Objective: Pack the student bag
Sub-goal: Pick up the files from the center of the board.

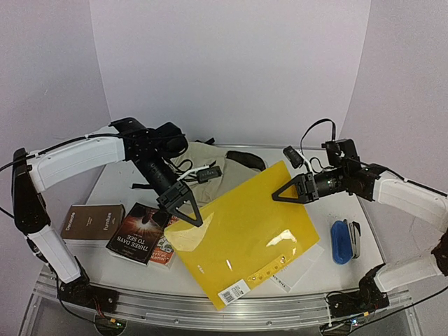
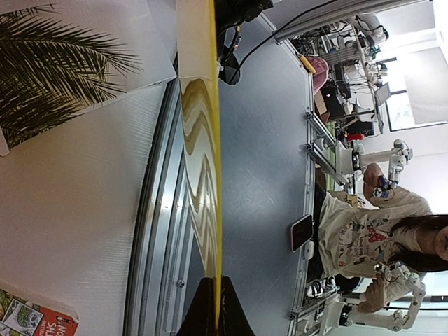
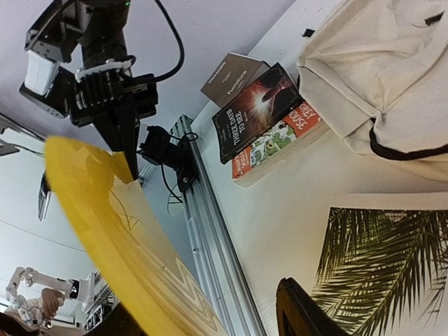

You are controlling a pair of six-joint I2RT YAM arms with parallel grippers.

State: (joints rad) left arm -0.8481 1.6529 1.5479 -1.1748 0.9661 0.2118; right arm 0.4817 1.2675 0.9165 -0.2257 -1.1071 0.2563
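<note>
Running along the near edge, an aluminium rail (image 1: 175, 308) carries both arm bases. Just beyond it, a yellow plastic folder (image 1: 241, 238) hangs tilted above the table (image 1: 115, 183). Its low corner, with a barcode label (image 1: 233, 292), points toward the rail and its high corner toward the back. Under it a white sheet printed with palm fronds (image 3: 378, 266) lies flat on the tabletop. To the left, three books lie close together: a brown book (image 1: 93, 222) nearest the left edge, a dark book titled "Three Days to See" (image 1: 138, 232) beside it, and an orange-covered book (image 1: 165, 253) partly under the dark one. At the right a blue case (image 1: 339, 241) rests on the table, apart from the folder. The left gripper (image 1: 194, 215) is clamped tight on the folder's left edge; its wrist view shows the sheet edge-on, pinched between the two fingers. The right gripper (image 1: 281, 194) sits at the folder's upper right edge with its jaws spread; one dark finger (image 3: 301, 311) stands clear of the sheet, and nothing is squeezed between them. Farthest back, the student bag (image 3: 378, 70), cream canvas with black trim, lies on the table behind the folder and the left arm, just beside the books
</note>
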